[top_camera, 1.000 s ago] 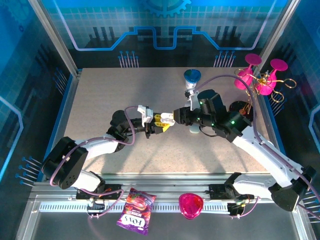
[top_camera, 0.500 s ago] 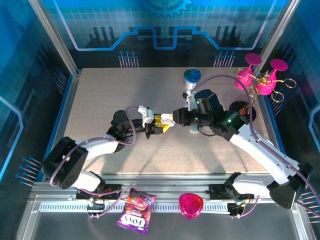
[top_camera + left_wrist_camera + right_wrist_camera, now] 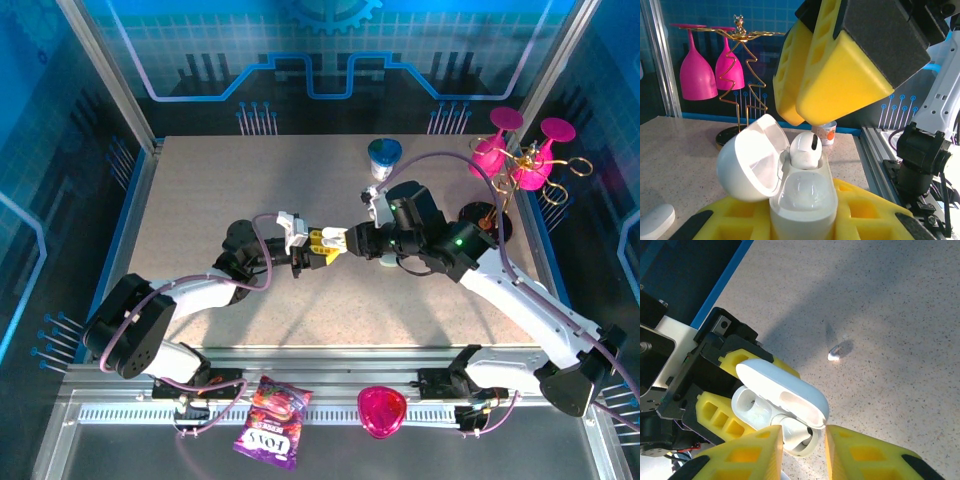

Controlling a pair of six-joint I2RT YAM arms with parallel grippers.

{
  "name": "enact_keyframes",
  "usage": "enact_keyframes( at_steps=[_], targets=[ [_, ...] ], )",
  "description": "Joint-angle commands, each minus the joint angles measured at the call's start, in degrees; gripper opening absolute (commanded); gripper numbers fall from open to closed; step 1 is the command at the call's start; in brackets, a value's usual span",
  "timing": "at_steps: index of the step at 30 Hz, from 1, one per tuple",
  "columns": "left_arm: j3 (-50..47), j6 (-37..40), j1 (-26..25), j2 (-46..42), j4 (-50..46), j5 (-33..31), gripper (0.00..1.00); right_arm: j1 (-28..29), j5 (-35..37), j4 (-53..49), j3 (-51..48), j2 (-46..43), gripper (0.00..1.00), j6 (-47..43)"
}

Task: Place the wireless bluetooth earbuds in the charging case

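Top: speckled bench (image 3: 200,200), blue walls (image 3: 150,60). Left hand (image 3: 322,245) and right hand (image 3: 350,240) met mid-bench.
Left wrist: left hand clamped on open white case (image 3: 802,200); glossy white earbud (image 3: 805,149) sat in its slot.
Right wrist: right hand slightly apart, just above earbud.

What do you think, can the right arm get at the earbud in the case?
Probably yes. The case has its lid flipped open, and the right gripper hangs just above the earbud with nothing between them.
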Motion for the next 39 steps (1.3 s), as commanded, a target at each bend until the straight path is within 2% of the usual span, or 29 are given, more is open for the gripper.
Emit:
enact_keyframes(
  at_steps=[1, 6, 10, 16, 24, 28, 31, 34, 36, 39],
  targets=[
    [0.7, 1.4, 0.0, -1.8, 0.8, 0.7, 0.16, 0.7, 0.8, -0.9, 1.3, -1.4, 0.28, -1.5],
    [0.5, 1.6, 0.0, -2.0, 1.0, 1.1, 0.16, 0.7, 0.8, 0.6, 1.6, -2.0, 0.33, -1.8],
    [0.0, 2.1, -0.1, -2.1, 1.7, 0.6, 0.16, 0.7, 2.0, 3.5, -0.4, -4.1, 0.41, -2.2],
    [-0.1, -0.5, -0.1, -2.0, 5.9, 1.2, 0.16, 0.7, 1.7, 2.1, 0.0, -1.2, 0.43, -2.3],
    [0.3, -1.1, 0.0, -3.1, 5.3, 0.2, 0.16, 0.7, 2.0, 2.0, -0.3, -0.9, 0.45, -2.6],
    [-0.1, -1.1, 0.5, -3.5, 4.2, -2.2, 0.16, 0.5, 2.9, 4.1, -1.7, -3.4, 0.58, -2.8],
    [-1.0, -1.4, 1.2, -4.2, 4.3, -3.9, 0.16, 0.2, 2.9, 7.6, -4.6, -6.3, 0.74, -3.3],
    [-2.6, -1.5, 1.8, -6.3, 4.1, -5.4, 0.16, -0.5, 2.7, 11.5, -8.6, -9.0, 0.95, -3.6],
    [-3.8, -0.9, 2.1, -8.9, 2.9, -6.8, 0.16, -1.7, 2.3, 14.8, -11.9, -10.4, 0.97, -2.0],
    [-5.0, 1.1, 2.3, -14.0, -2.2, -9.0, 0.16, -4.4, 0.2, 19.7, -16.2, -10.5, 0.94, 1.2]
  ],
)
